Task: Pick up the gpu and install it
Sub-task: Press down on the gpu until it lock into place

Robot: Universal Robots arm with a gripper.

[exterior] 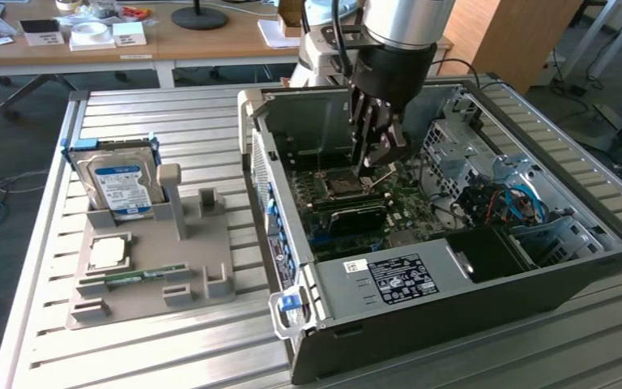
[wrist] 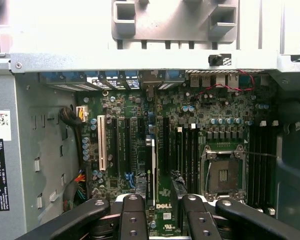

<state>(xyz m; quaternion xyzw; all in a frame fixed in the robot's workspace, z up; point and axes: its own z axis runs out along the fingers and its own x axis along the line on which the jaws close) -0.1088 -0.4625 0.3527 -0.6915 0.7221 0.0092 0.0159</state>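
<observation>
The gpu stands edge-on in a motherboard slot inside the open computer case, between the white slot and the CPU socket. From the exterior view it appears as a dark card low on the motherboard. My gripper hangs inside the case above the board, higher than the card and not touching it. Seen from the wrist, the gripper is open, with a bare gap between its black fingers, and the card's edge lies just beyond that gap.
A grey parts holder on the slatted table at the exterior view's left carries a blue-labelled hard drive, a CPU and a green memory stick. Cables and drive cages crowd the case's right side. Case walls surround the gripper.
</observation>
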